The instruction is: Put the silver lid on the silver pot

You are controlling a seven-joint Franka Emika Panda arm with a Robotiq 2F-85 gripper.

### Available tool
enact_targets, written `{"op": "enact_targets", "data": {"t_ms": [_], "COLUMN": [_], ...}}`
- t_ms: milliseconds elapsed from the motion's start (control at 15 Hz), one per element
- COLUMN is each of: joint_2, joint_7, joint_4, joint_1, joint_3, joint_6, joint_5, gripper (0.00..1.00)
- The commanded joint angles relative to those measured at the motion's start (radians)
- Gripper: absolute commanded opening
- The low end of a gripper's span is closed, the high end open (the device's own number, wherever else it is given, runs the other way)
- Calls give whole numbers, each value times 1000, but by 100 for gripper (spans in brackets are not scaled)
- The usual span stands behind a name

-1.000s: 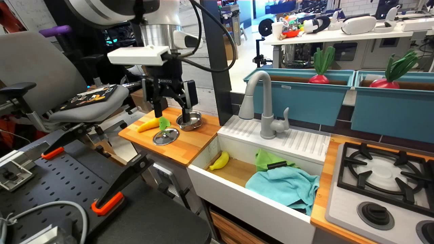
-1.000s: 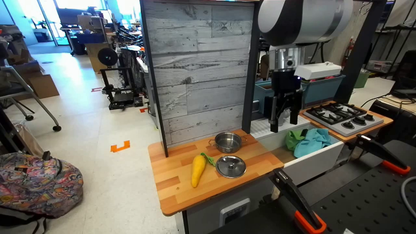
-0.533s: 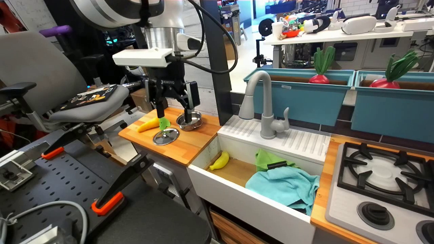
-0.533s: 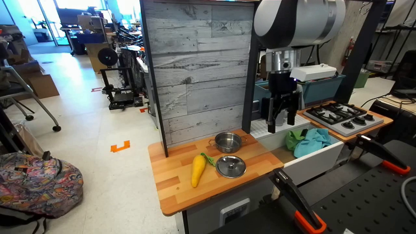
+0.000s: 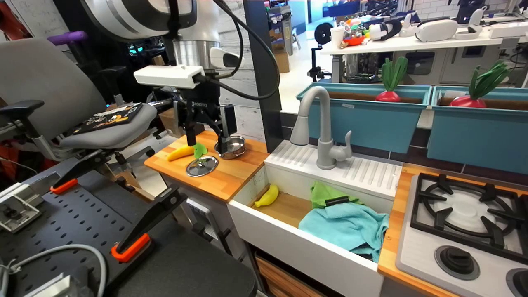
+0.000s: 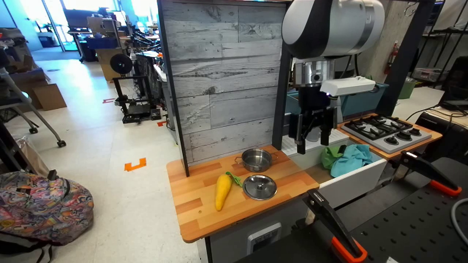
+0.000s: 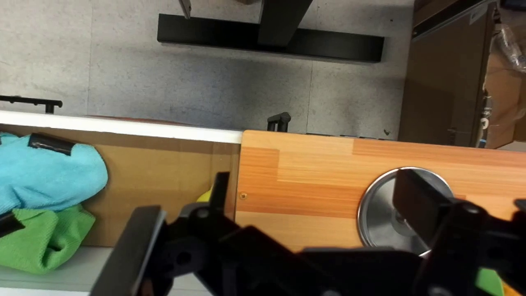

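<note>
The silver lid [image 5: 203,166] lies flat, knob up, on the wooden counter, and also shows in an exterior view [image 6: 260,187]. The silver pot [image 5: 236,149] stands upright and uncovered behind it; its shiny inside shows in an exterior view [image 6: 257,159]. The pot is not visible in the wrist view. My gripper [image 5: 206,146] is open and empty above the counter, apart from both; it shows in an exterior view [image 6: 313,147] too. In the wrist view, one finger of the gripper [image 7: 313,181] covers part of the lid [image 7: 378,213], and the other is over the sink edge.
A yellow vegetable with a green leaf [image 6: 223,190] lies beside the lid. The sink [image 5: 305,255] holds a banana [image 5: 268,195], a green cloth [image 5: 326,194] and a blue cloth [image 5: 346,225]. A grey faucet [image 5: 325,123] and a dark post [image 6: 282,80] stand near the arm.
My gripper has shifted slightly toward the counter side and lowered a little, staying open. The lid, pot and vegetable have not moved.
</note>
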Motion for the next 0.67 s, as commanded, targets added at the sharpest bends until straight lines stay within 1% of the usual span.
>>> {"op": "enact_targets", "data": {"t_ms": [0, 200, 467, 600], "joint_2": [43, 85, 160, 199], "joint_7": [104, 219, 381, 469], "joint_4": [25, 48, 117, 150], "joint_1": [31, 104, 201, 253], "joint_3": [15, -7, -37, -66], "joint_6": [16, 27, 31, 64], "joint_5": [-24, -65, -125, -151], "gripper": [100, 100, 100, 100]}}
